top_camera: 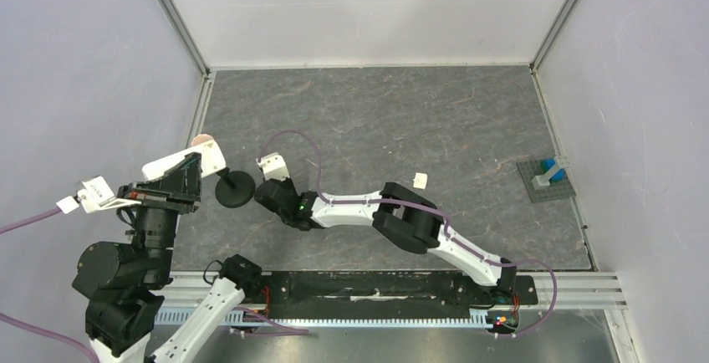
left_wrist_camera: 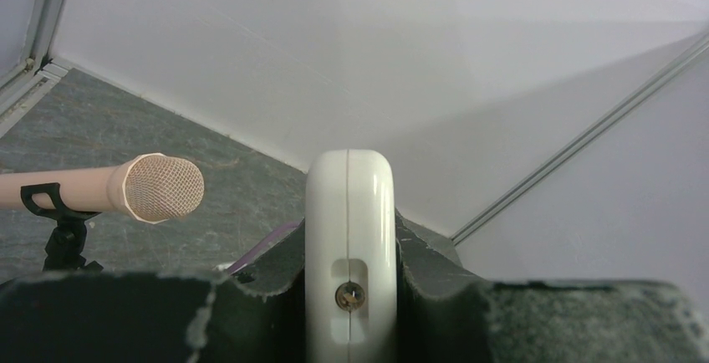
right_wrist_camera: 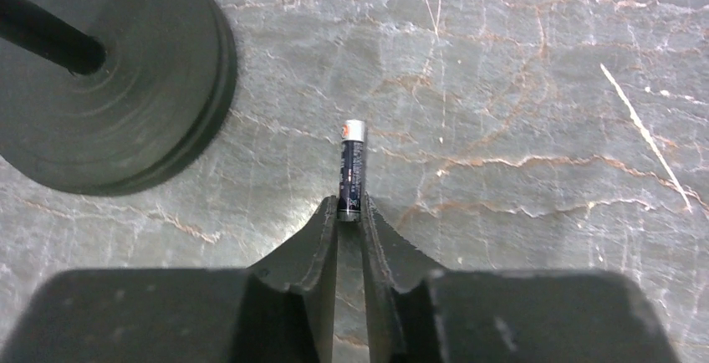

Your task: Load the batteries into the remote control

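Note:
The white remote control (left_wrist_camera: 349, 196) stands edge-on between the fingers of my left gripper (left_wrist_camera: 351, 242), which is shut on it. In the top view the remote (top_camera: 186, 162) is held above the table's left side, tilted. One small dark battery (right_wrist_camera: 352, 162) with a silver tip lies on the grey table surface. My right gripper (right_wrist_camera: 350, 210) is shut on its near end, a fingertip against each side. From above, the right gripper (top_camera: 272, 196) points down near the middle left of the table, hiding the battery there.
A black microphone stand base (top_camera: 235, 189) sits just left of the right gripper, and its disc (right_wrist_camera: 109, 79) is close to the battery. The beige microphone head (left_wrist_camera: 159, 187) hangs near the remote. A small white cover piece (top_camera: 420, 181) lies mid-table. A blue block on a grey plate (top_camera: 549, 175) is at the right.

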Available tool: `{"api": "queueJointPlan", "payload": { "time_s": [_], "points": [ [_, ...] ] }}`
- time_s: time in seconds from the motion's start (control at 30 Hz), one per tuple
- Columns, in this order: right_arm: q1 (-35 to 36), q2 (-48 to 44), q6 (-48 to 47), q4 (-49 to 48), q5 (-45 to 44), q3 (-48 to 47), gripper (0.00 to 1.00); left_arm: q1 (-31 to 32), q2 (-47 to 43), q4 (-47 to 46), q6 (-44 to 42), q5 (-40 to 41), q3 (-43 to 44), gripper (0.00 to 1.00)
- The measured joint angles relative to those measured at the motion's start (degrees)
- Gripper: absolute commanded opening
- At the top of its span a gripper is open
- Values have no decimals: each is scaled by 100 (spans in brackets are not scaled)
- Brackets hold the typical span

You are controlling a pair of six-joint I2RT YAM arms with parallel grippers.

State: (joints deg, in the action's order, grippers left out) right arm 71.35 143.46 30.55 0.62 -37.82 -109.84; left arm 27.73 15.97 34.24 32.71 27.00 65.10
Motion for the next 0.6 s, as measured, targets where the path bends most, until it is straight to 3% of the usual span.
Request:
{"api": "queueJointPlan", "payload": {
  "time_s": [0.2, 0.6],
  "points": [
    [-282, -673, -13, 142, 693, 874, 0, 0, 44, 0, 0, -186, -101, 2],
    [-1163, -2649, 76, 437, 1432, 3082, 0, 0, 328, -94, -7, -774, -251, 2]
  ]
}}
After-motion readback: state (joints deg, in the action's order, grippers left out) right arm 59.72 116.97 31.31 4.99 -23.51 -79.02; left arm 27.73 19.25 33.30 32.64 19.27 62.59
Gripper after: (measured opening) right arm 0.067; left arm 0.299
